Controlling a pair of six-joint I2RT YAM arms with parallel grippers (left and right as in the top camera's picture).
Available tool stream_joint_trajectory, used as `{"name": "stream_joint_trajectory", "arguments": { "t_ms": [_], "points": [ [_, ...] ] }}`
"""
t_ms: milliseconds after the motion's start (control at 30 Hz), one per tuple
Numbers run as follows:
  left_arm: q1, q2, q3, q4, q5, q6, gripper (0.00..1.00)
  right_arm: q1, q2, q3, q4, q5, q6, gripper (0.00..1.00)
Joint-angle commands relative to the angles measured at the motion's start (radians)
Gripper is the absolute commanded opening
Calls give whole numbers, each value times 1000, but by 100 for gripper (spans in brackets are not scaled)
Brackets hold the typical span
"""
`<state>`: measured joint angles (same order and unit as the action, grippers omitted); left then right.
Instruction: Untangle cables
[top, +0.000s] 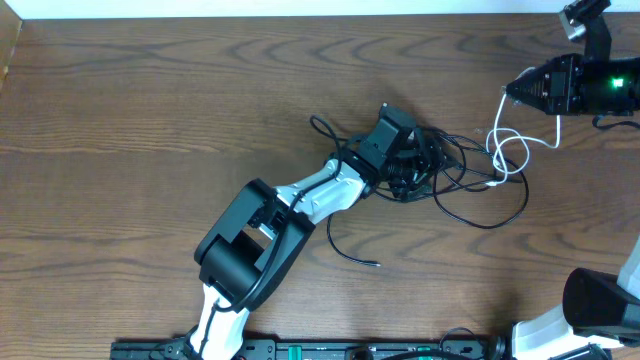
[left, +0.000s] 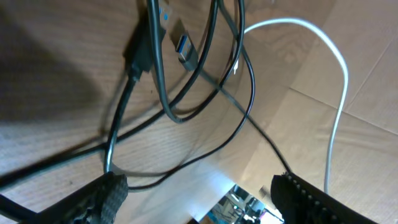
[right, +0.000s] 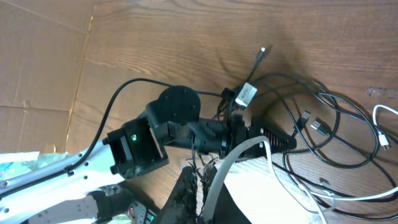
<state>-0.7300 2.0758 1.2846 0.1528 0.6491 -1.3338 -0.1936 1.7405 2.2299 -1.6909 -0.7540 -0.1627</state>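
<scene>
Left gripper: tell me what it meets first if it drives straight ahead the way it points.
Most likely the black cable: its loops lie directly ahead, between the open fingers of the left gripper. Depth is hard to judge.

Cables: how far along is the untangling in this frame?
Early to midway. Done: most of the white cable lies on the right arm's side of the bunched black cable. In hand: the right gripper is shut on the white cable; the left gripper is open over the bunch. Left: white loops cross black strands, and the black cable needs spreading.
</scene>
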Motion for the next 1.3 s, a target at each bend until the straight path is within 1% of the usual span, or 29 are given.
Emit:
{"name": "stream_joint_trajectory", "arguments": {
  "t_ms": [0, 33, 100, 167, 300, 400, 433, 500, 600, 667, 800, 1100, 1200, 1233, 1267],
  "points": [
    [-20, -6, 2, 0, 41, -29, 74, -9, -14, 3, 0, -3, -11, 1],
    [-24, -6, 2, 6, 59, -43, 74, -9, -14, 3, -1, 0, -11, 1],
    [-29, -6, 2, 14, 95, -48, 70, -9, -14, 3, -1, 6, -11, 1],
    [-27, -6, 2, 14, 110, -42, 70, -9, -14, 3, -2, 8, -11, 1],
    [-7, -6, 2, 16, 122, 47, 69, -9, -14, 3, -2, 8, -11, 1],
    [-5, -7, 2, 26, 127, 290, 70, -9, -14, 3, -2, 10, -11, 1],
    [-5, -7, 2, 25, 130, 384, 75, -9, -14, 3, -2, 11, -11, 1],
    [-5, -7, 2, 1, 155, 571, 78, -9, -14, 3, -2, 12, -11, 1],
    [-5, -7, 2, -74, 182, 793, 86, -9, -14, 3, -3, 13, -11, 1],
    [-5, -7, 2, -111, 182, 909, 87, -9, -14, 3, -3, 12, -11, 1],
    [-5, -7, 2, -146, 182, 1067, 87, -8, -14, 3, -3, 13, -11, 1],
    [-5, -8, 2, -98, 182, 1233, 88, -8, -14, 3, -5, 13, -11, 1],
    [-7, -8, 2, -78, 181, 1303, 87, -8, -14, 3, -5, 12, -11, 1],
    [-7, -8, 2, -69, 178, 1357, 87, -8, -14, 3, -5, 13, -11, 1],
    [-7, -8, 2, -68, 172, 1380, 87, -8, -14, 3, -5, 13, -11, 1]
  ]
}}
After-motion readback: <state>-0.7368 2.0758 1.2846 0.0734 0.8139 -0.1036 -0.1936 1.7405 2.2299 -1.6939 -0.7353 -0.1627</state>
